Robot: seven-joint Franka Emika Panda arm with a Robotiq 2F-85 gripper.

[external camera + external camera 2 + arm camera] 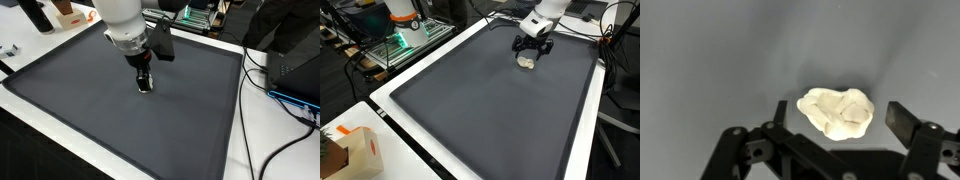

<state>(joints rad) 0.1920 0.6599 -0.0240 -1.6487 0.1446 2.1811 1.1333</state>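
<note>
Toward one end of the dark grey mat [470, 110] on my worktop [382, 100], a pale crumpled lump [838, 111] rests loose, with nothing around it. I have the claw [532, 55] pointing straight down over it, spread wide, I judge so the fingers [902, 118] can straddle it. The wrist view shows the pale crumpled lump between both fingers, touching neither.

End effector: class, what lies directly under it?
A cream crumpled lump lies on the gray mat beneath the open end effector. The mat under the lump is otherwise bare.
</note>
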